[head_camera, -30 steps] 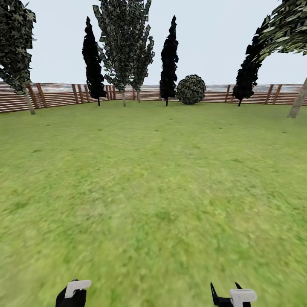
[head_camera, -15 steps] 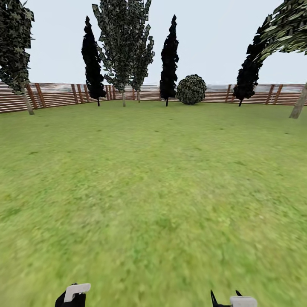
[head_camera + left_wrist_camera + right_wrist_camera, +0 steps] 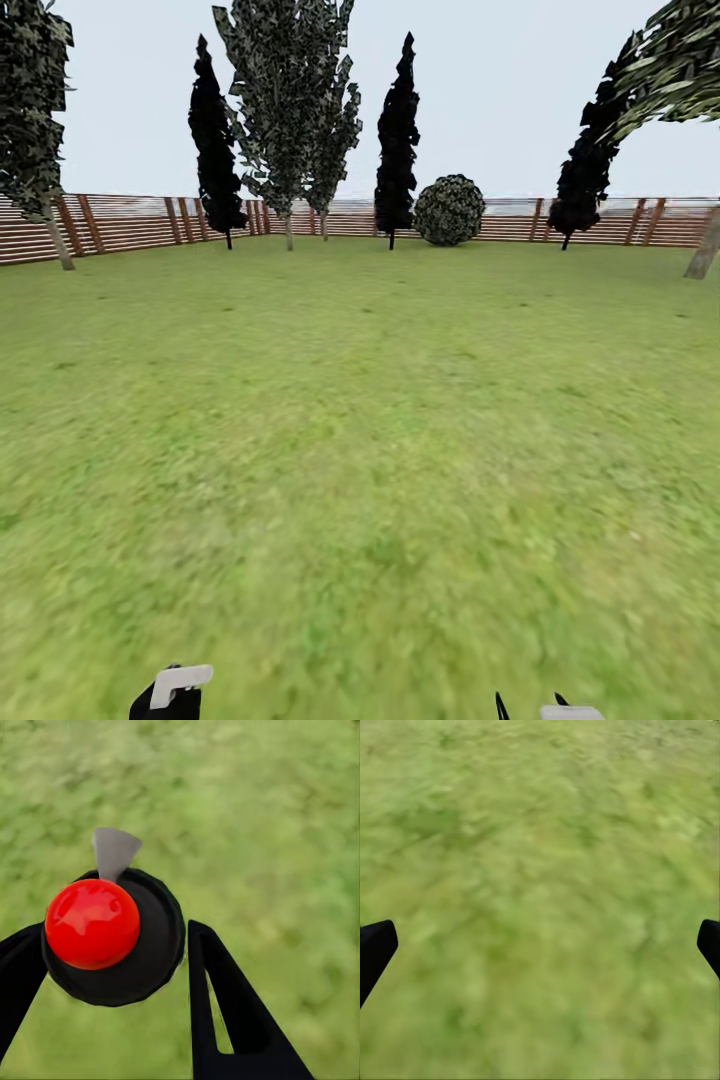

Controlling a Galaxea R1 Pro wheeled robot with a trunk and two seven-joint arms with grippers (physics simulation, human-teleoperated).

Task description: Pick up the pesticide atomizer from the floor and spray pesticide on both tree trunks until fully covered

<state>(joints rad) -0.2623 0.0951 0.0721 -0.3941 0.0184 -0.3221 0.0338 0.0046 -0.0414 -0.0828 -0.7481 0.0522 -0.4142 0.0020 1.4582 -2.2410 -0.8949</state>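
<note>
The pesticide atomizer point(image 3: 94, 922), a black round body with a glossy red cap and a grey nozzle, sits between the black fingers of my left gripper point(image 3: 112, 952), which is shut on it. In the head view my left gripper's pale part point(image 3: 181, 679) pokes up at the bottom left. My right gripper point(image 3: 540, 945) is open over bare grass, its tips far apart; it peeks in at the head view's bottom edge point(image 3: 545, 711). A leaning grey-brown tree trunk point(image 3: 703, 251) stands far off at the right edge, another tree point(image 3: 55, 232) at the far left by the fence.
Green lawn point(image 3: 360, 420) stretches ahead to a brown slatted fence point(image 3: 130, 220). Along the fence stand narrow black trees point(image 3: 398, 130), a thin-stemmed leafy tree point(image 3: 288, 110) and a round dark bush point(image 3: 448, 210).
The whole head view has crept forward a little, so the camera moved. My right gripper has sunk lower at the picture's bottom edge. The left gripper still holds the atomizer.
</note>
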